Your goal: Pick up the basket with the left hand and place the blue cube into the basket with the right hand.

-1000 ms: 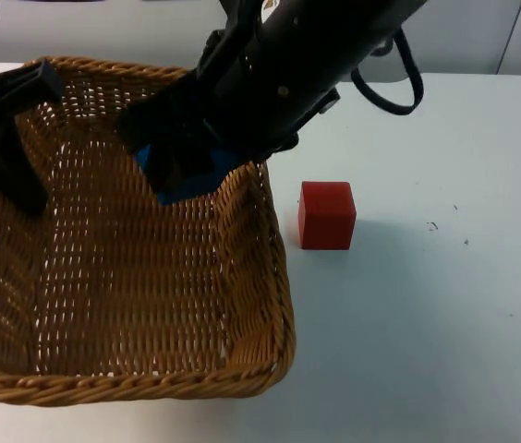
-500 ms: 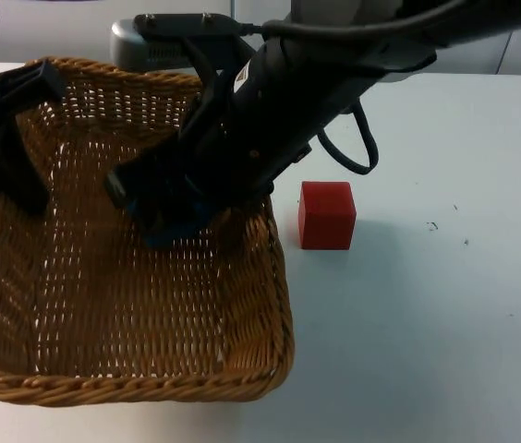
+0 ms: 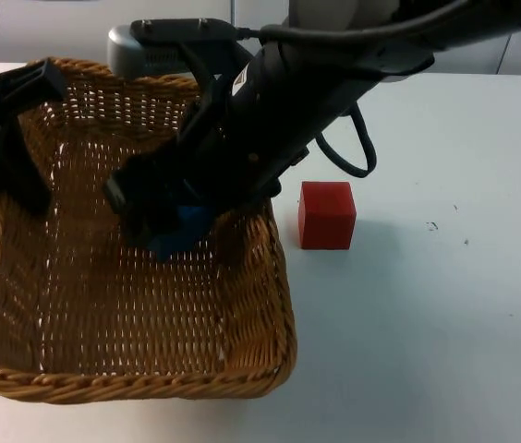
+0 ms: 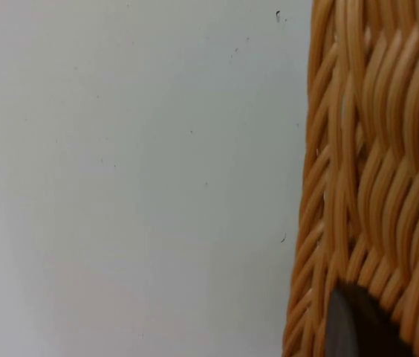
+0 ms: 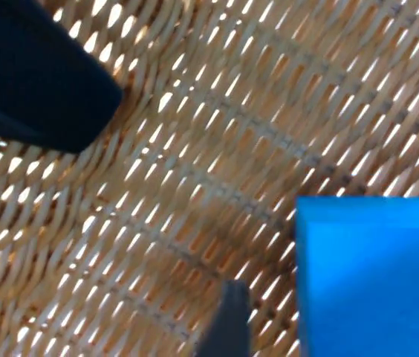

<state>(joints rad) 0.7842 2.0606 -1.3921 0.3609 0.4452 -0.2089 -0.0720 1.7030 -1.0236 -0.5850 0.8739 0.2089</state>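
Wicker basket (image 3: 131, 314) held off the white table (image 3: 427, 323) at its far left rim, clamped there by the left gripper (image 3: 6, 138); same weave close up in the left wrist view, basket wall (image 4: 365, 186) with a black fingertip (image 4: 354, 327) pressed against it and bare table (image 4: 135, 178) beside. Right gripper (image 3: 163, 217) reaching down from the upper right, over the basket's right wall and low inside the basket, near its far right part. Blue cube (image 3: 179, 231) just under that gripper, partly covered by it, over the woven floor. In the right wrist view, blue cube (image 5: 373, 275) sitting beside a dark finger (image 5: 228, 320), with a gap of weave between the finger and the cube's edge on that side, and the basket floor (image 5: 217, 149) directly behind; a second black finger (image 5: 31, 74) well apart across the weave. The right gripper is opening and has released the cube. Red cube (image 3: 326, 214) standing on the table just outside the basket's right wall, apart from both grippers
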